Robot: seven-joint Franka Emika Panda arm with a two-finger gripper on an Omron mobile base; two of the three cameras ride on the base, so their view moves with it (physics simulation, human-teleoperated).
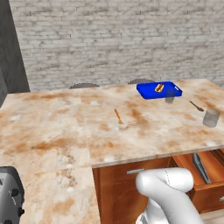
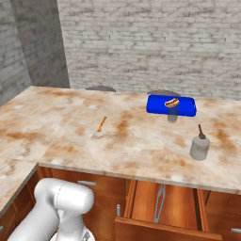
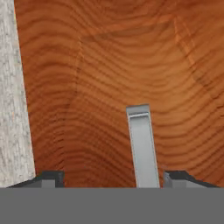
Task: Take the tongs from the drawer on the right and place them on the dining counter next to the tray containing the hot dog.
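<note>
The drawer (image 1: pixel 215 167) (image 2: pixel 181 203) stands pulled out under the dining counter (image 1: pixel 65 127) (image 2: pixel 141 141). The slim grey tongs (image 1: pixel 200 167) (image 2: pixel 160 202) lie lengthwise on its wooden floor. In the hand view my gripper (image 3: pixel 114 179) is open, facing a wooden cabinet front. A grey cabinet handle runs up between the fingertips (image 3: pixel 181 177), nearer the right one and touching neither. The blue tray (image 1: pixel 148 91) (image 2: pixel 186 107) sits at the counter's far side with the hot dog (image 1: pixel 159 87) (image 2: pixel 172 101) in it.
Two clear glasses (image 1: pixel 211 117) (image 1: pixel 170 96) stand near the tray, with a dark-handled spoon (image 1: pixel 196 106) between them. An orange stick (image 1: pixel 118 116) lies mid-counter. A toaster (image 1: pixel 8 197) sits at the near left. Two stool tops (image 1: pixel 84 85) show behind the counter.
</note>
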